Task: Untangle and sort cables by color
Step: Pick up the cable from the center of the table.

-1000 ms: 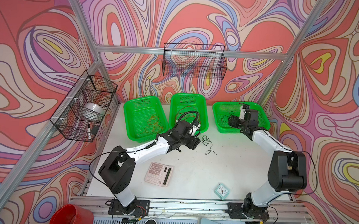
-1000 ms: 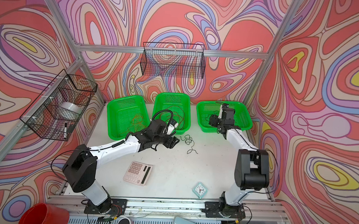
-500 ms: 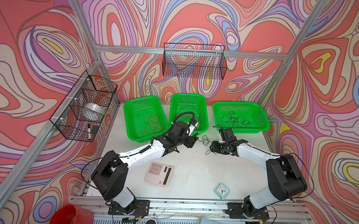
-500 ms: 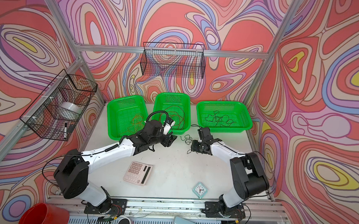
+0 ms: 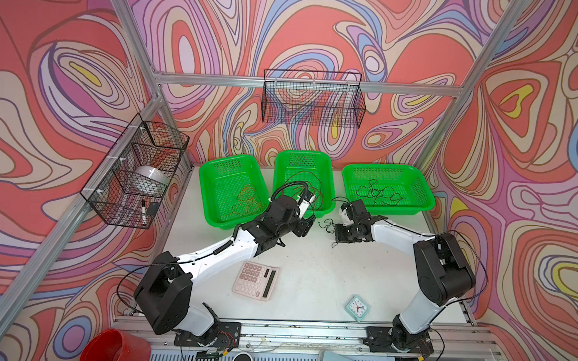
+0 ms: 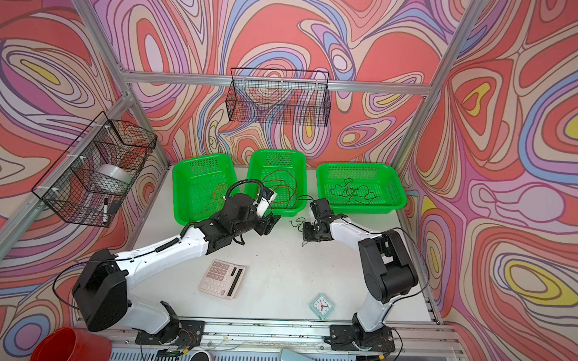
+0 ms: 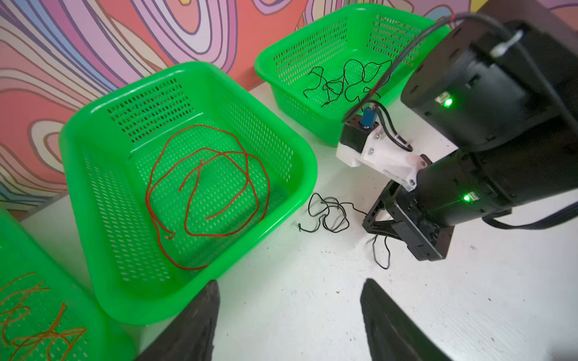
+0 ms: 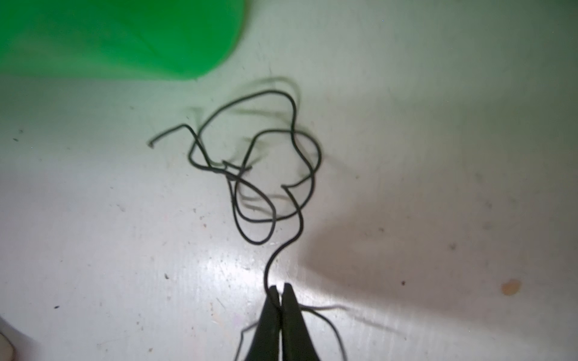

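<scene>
White desk bears a green left basket with orange cables, a green middle basket with red cables, and a green right basket with black cables. Left end effector hovers open. Right end effector pinches a loose black cable on the desk just beside the middle basket.

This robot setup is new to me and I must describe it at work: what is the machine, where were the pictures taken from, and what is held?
Two robot arms stand at the table's front edge, each ending in a two-finger gripper. Two pictures look down from overhead; two come from cameras on the wrists. On the table lie three baskets holding orange wires, red wires and black wires, plus a calculator, a clock and one loose wire. The right gripper is shut on that loose wire; the left gripper is open, empty.
</scene>
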